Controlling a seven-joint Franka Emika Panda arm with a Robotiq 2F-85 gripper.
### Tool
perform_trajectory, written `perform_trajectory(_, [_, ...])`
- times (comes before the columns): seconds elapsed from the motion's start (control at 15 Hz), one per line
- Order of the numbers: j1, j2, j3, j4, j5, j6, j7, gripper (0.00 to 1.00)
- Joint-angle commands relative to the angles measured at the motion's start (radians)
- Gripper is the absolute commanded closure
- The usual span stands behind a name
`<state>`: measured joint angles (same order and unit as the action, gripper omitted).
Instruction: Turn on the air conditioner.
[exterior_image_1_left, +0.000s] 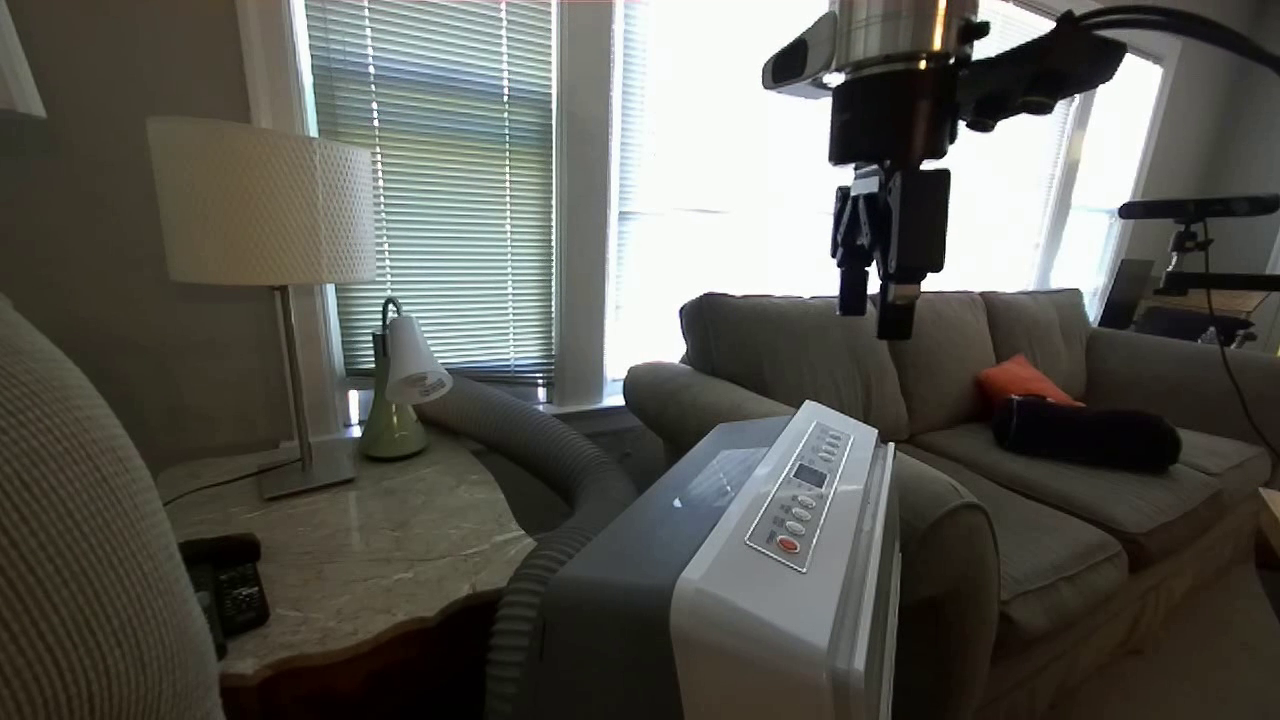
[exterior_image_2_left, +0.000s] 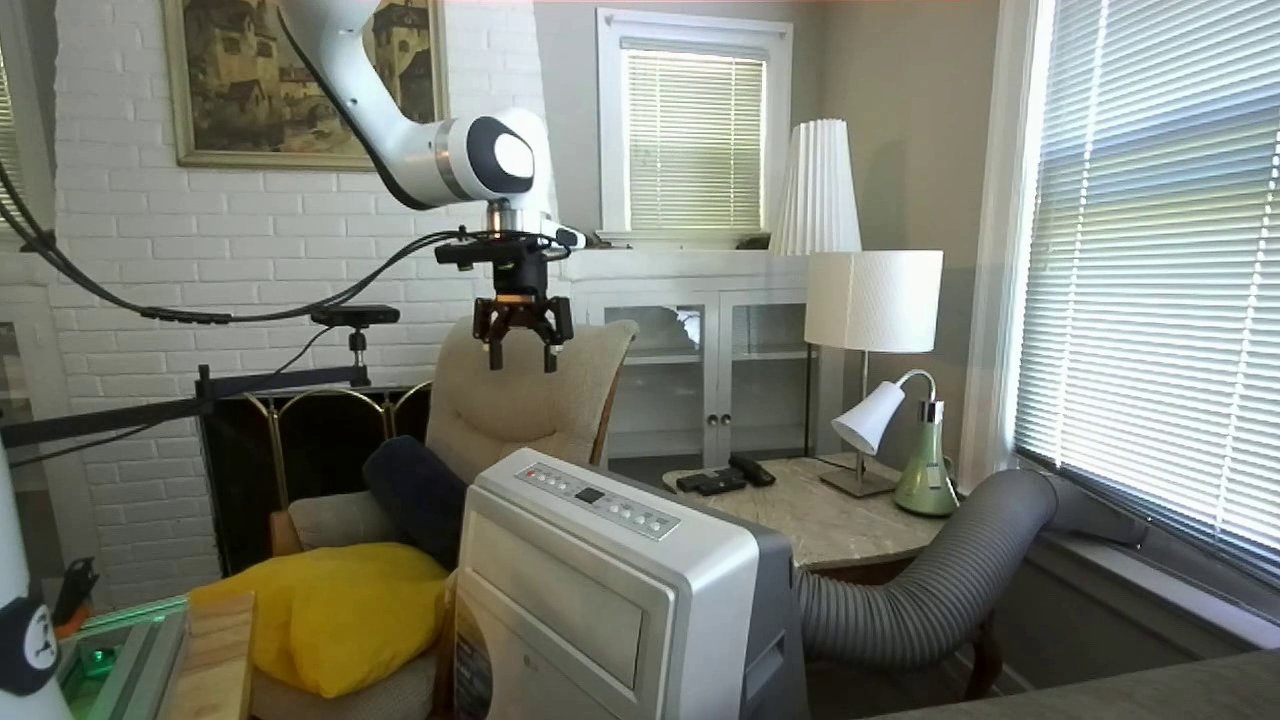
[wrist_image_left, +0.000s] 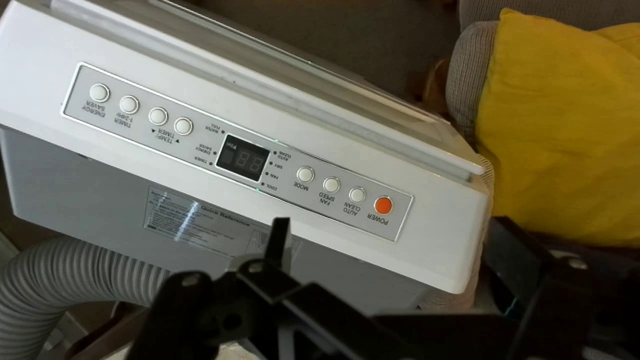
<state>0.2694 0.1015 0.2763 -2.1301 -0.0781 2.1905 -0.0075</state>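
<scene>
My black two-fingered end effector (exterior_image_2_left: 523, 364) hangs, spread wide, above the boxy white-and-grey air conditioner (exterior_image_2_left: 615, 590); nearby sit a yellow fabric cushion (exterior_image_2_left: 335, 615) and pale veined worktop (exterior_image_1_left: 390, 545).

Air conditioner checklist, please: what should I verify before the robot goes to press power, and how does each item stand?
1. Power button uncovered in the wrist view: ok.
2. Tool clear of the control panel: ok, it hangs higher, not touching.
3. Tool shut for pressing: not ok, the fingers stand apart.
4. Display dark before starting: ok, it looks unlit.
5. Air conditioner plugged in: cannot tell, no plug seen.
</scene>
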Motion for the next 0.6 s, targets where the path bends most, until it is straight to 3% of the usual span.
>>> perform_trajectory(0.0, [0.012, 0.044, 0.001, 0.012, 0.007, 0.042, 0.021, 0.00])
perform_trajectory(0.2, [0.019, 0.073, 0.000, 0.012, 0.007, 0.065, 0.022, 0.00])
perform_trajectory(0.27, [0.020, 0.082, 0.001, 0.012, 0.008, 0.074, 0.020, 0.06])
perform_trajectory(0.33, [0.022, 0.091, 0.001, 0.012, 0.008, 0.082, 0.020, 0.26])
perform_trajectory(0.53, [0.028, 0.116, 0.002, 0.014, 0.008, 0.105, 0.019, 0.50])
